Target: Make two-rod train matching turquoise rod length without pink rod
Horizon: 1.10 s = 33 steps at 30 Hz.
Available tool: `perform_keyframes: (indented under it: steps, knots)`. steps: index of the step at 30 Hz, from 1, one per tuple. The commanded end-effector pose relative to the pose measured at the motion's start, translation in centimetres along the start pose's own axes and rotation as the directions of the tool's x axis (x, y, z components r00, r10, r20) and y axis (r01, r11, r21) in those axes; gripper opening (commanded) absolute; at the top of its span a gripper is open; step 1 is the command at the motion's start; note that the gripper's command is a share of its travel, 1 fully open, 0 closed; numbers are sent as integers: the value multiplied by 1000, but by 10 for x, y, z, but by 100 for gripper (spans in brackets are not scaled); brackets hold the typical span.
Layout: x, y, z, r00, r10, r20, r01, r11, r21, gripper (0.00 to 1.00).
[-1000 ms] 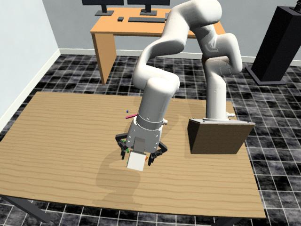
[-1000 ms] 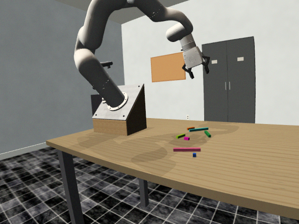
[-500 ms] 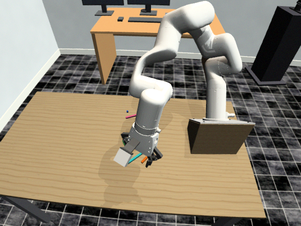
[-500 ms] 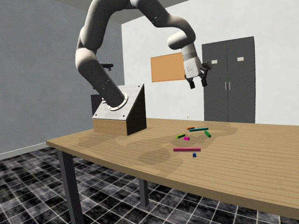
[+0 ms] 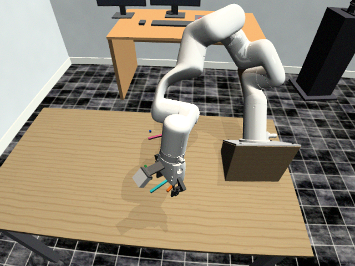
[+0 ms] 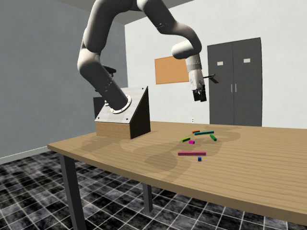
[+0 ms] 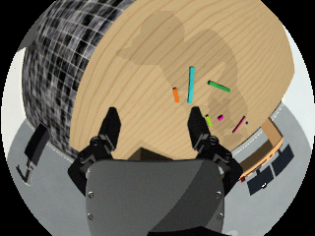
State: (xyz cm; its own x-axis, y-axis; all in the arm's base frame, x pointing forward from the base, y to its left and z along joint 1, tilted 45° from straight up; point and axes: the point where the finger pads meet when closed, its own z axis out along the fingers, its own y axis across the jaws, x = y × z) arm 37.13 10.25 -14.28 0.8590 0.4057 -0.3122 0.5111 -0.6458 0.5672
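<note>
- Wood-grain table top [image 6: 247,173] carries seven small coloured rods, clustered near its centre; white six-joint arm rises from a slanted wooden pedestal [image 6: 138,123] at the table's 9 o'clock side in the exterior view.
- Left to right in the exterior view: long pink rod [image 6: 191,153], lying flat at the cluster's 6 o'clock edge.
- Short lime rod [image 6: 185,139], at 11 o'clock from the pink rod, well apart from it.
- Stubby magenta rod [image 6: 191,142], just beside the lime rod's right end; touching or not, cannot tell.
- Short orange rod [image 6: 195,131], at the cluster's 12 o'clock edge, near the turquoise rod's left end with a small gap visible in the wrist view.
- Tiny blue cube-like rod [image 6: 199,159], near the pink rod's right end, at 5 o'clock from it, apart.
- Long turquoise rod [image 6: 203,132], flat, alone; no rod lines up end to end with it.
- Dark green rod [image 6: 213,137], angled, at 4 o'clock from the turquoise rod; its far end comes near the turquoise rod's right end.
- Black two-finger gripper [image 6: 199,95] hangs high above the cluster, pointing downward, above the orange and turquoise rods.
- Fingers stand fully apart with nothing between them; wrist view shows bare table in the gap, the rods beyond the fingertips and to the right.
</note>
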Motion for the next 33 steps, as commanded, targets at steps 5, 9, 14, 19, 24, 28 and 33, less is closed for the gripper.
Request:
perform_keyframes:
  steps: [5,9,14,19,24,28,33]
  knots:
    - [-27,13,29,962,268,43,-268,963,-17,100]
    - [-41,18,42,923,378,67,-377,926,-32,100]
    - [-54,21,53,875,477,86,-474,879,-50,100]
    - [-65,24,61,832,545,98,-542,838,-65,100]
    - [-78,27,70,769,630,112,-624,777,-88,100]
    - [-80,27,72,760,639,113,-633,769,-91,100]
    - [-80,27,72,760,639,113,-633,769,-91,100]
